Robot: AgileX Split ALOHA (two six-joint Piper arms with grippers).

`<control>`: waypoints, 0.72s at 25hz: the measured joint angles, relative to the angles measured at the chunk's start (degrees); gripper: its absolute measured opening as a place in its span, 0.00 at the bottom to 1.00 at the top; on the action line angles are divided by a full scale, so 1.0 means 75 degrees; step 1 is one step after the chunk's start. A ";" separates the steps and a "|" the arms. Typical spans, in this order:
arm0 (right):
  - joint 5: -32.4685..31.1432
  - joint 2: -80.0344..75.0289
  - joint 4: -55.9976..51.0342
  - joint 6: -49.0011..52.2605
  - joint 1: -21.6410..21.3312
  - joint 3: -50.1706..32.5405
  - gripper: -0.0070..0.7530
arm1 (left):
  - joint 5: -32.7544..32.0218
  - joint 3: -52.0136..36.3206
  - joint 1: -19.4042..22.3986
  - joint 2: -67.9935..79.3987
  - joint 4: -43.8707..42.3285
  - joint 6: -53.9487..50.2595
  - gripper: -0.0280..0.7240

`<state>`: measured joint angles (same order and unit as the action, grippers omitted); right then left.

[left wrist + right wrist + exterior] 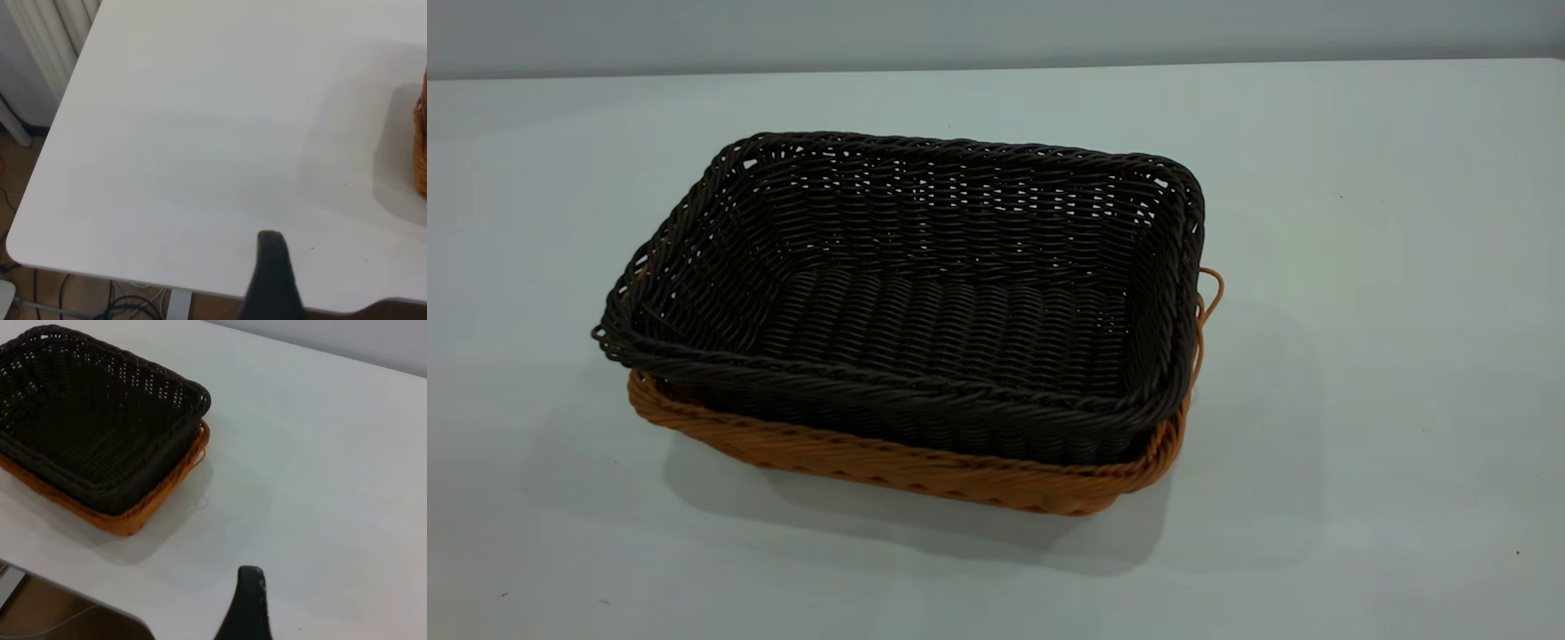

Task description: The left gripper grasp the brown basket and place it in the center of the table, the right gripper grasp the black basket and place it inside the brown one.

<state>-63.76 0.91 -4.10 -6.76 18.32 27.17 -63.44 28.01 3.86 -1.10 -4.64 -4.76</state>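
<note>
The black basket [925, 302] sits nested inside the brown basket [925, 467] near the middle of the table [1360, 444], slightly skewed, its rim above the brown rim. Both show in the right wrist view, the black basket [93, 427] inside the brown basket [127, 519]. Neither gripper shows in the exterior view. My left gripper [327, 293] is open and empty over bare table near the table's corner, one finger [270, 273] showing; a sliver of the brown basket [420, 147] is at that view's edge. My right gripper [300, 613] is open and empty, away from the baskets, one finger [248, 600] showing.
The table's edge and rounded corner [20, 247] lie near the left gripper, with cables [120, 303] on the floor below. A wall [960, 31] runs behind the table's far edge. The table edge [80, 590] also shows by the right gripper.
</note>
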 joint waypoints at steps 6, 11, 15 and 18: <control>0.0000 0.0000 0.0074 0.0035 -0.2059 0.0000 0.78 | 0.0000 0.0000 0.0000 0.0000 -0.0006 0.0000 0.71; 0.0000 0.0000 0.0258 0.0199 -0.2978 0.0000 0.78 | 0.0000 0.0000 0.0000 0.0000 -0.0006 0.0000 0.71; 0.0000 0.0000 0.0456 0.0503 -0.2996 0.0000 0.78 | 0.0000 0.0000 0.0000 0.0000 -0.0006 0.0000 0.71; 0.0000 0.0000 0.0608 0.0703 -0.2996 0.0000 0.78 | 0.0000 0.0000 0.0000 0.0000 -0.0006 0.0000 0.71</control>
<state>-63.76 0.91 0.46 -1.48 -4.15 27.17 -63.44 28.01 3.86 -1.10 -4.69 -4.76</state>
